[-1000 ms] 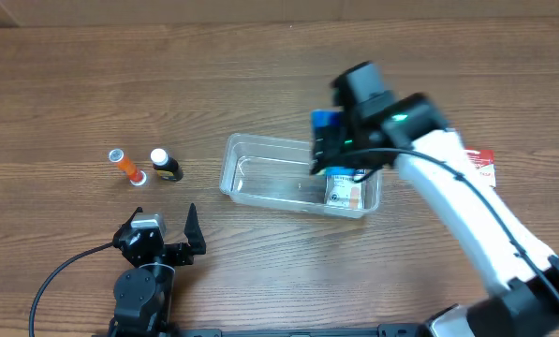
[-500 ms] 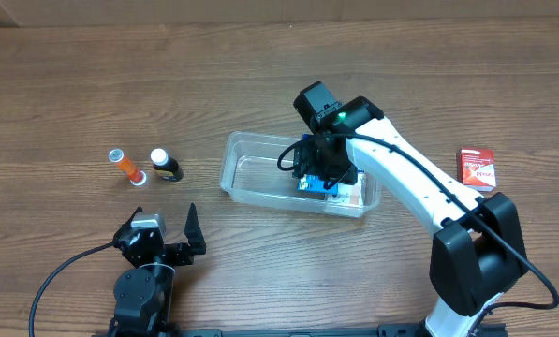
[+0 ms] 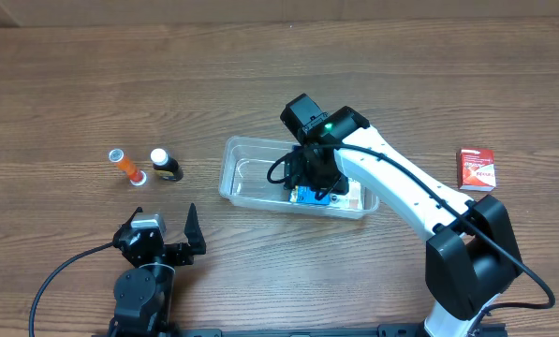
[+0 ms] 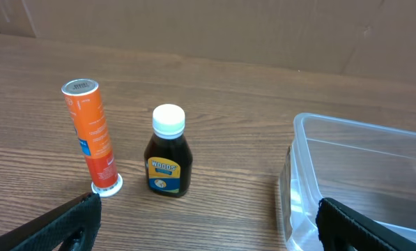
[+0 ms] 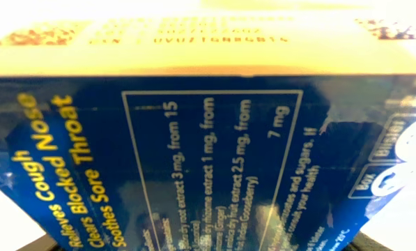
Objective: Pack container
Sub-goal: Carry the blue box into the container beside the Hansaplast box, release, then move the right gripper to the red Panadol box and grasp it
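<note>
Inside the container (image 3: 249,178), we see the right gripper (image 3: 310,185) grasping a blue box (image 3: 307,196). Nearer us, the left gripper (image 3: 162,232) sits spread wide, holding nothing.

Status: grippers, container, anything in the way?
Left gripper open, parked near edge. Right gripper shut on blue box, inside container. Orange tube, brown bottle, red box outside, not in the way.

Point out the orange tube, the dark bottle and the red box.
Orange cylindrical tube (image 4: 90,136), left wrist view, mid-body.
Dark brown bottle with white cap (image 4: 164,171), left wrist view, yellow label.
Small red box (image 3: 477,168), overhead view, top face.
</note>
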Motion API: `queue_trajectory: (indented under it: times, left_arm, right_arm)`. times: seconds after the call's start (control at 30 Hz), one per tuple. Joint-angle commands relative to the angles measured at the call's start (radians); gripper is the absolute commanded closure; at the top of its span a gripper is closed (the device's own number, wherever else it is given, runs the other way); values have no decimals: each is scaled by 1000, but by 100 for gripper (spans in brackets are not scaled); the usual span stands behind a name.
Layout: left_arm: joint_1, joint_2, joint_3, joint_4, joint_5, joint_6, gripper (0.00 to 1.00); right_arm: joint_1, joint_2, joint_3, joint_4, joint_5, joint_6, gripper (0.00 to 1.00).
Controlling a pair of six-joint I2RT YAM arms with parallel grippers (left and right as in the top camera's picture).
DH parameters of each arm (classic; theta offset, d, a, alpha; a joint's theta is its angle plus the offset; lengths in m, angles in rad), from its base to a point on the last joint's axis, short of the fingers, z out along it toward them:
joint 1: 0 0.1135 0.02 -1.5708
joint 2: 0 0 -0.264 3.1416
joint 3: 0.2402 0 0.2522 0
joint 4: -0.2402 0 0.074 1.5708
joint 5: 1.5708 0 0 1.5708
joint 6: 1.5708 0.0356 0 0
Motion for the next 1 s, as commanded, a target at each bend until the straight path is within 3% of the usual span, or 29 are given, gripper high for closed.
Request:
queue_trajectory:
  times: [0.0,0.13,0.23,0.5,0.67,0.83,0.97]
  left_arm:
    - [5,-11,-3,4,0,19,0]
    - [5,-11,-3,4,0,19,0]
    - [5,-11,-3,4,0,19,0]
    - [5,-11,-3,4,0,19,0]
    - [5,-11,-3,4,0,19,0]
    - [5,-11,-3,4,0,19,0]
    - [5,-11,-3,4,0,19,0]
  right_arm:
    - [1,-1,-7,-21,31,11,23]
    - [2,-1,-7,-23,30,11,19]
    - [1,-1,-7,-22,40,11,7]
    - [-3,-2,18,-32,111,-22,6]
    - [-19,-46,130,-113,203,-39,4]
    - [-130,-134,241,-197,289,-58,0]
    - [-327,-210,260,-211,284,-157,0]
